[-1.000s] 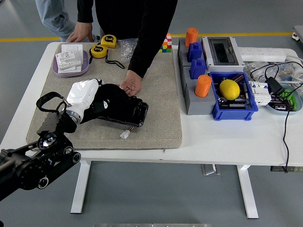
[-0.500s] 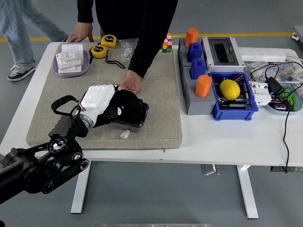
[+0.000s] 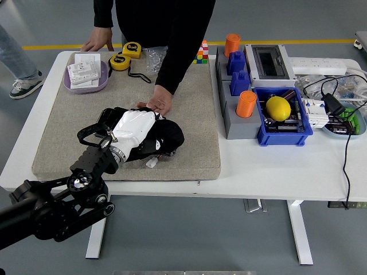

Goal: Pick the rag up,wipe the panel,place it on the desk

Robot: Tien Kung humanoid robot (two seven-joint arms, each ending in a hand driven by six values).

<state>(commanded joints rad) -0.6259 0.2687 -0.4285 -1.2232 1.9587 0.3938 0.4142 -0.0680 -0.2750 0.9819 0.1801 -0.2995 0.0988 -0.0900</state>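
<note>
A black panel [image 3: 108, 118] lies on the grey felt mat [image 3: 195, 114], mostly covered. My left hand [image 3: 137, 132], white with its fingers curled, presses a black rag [image 3: 172, 136] onto the panel's right part; the rag bulges out past the fingertips. A person at the far side rests one hand [image 3: 160, 103] on the panel's far edge, and the other hand [image 3: 97, 41] on the table's back edge. A white connector [image 3: 151, 162] on short wires sticks out at the panel's near side.
A purple tray [image 3: 86, 73] of white cards and two yellow tape measures [image 3: 125, 55] sit at the back left. To the right stand a grey block with orange cylinders [image 3: 246, 103], a blue bin with a lemon [image 3: 278, 108], and cables [image 3: 346, 143].
My left hand has slid to the right across the panel with the rag under it. The person's hand has stayed at the panel's far edge.
</note>
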